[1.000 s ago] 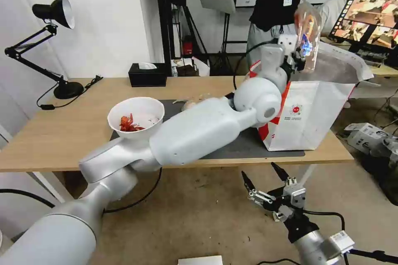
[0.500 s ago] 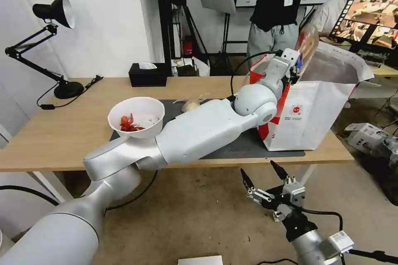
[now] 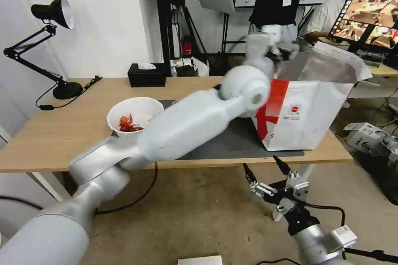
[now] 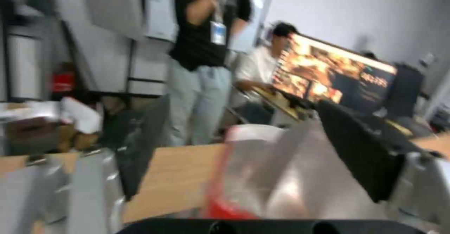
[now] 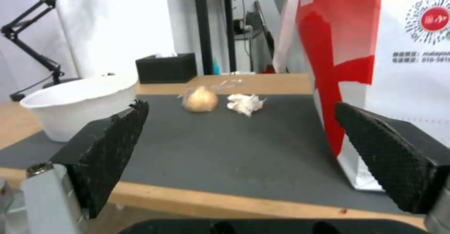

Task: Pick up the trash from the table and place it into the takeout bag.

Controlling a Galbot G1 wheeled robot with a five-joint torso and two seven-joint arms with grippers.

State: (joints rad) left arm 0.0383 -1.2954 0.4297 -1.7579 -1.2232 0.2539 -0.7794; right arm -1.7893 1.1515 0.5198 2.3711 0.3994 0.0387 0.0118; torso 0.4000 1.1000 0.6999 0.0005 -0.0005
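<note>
Left wrist view is showing you the left gripper [image 4: 244, 156] spread wide, empty, above the takeout bag [image 4: 281, 177].

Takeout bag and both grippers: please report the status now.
Left gripper above takeout bag mouth, fingers open, empty. Right gripper open, low before the table. White bowl, beige lump bag, tissue still on mat. Nothing in the way.
</note>
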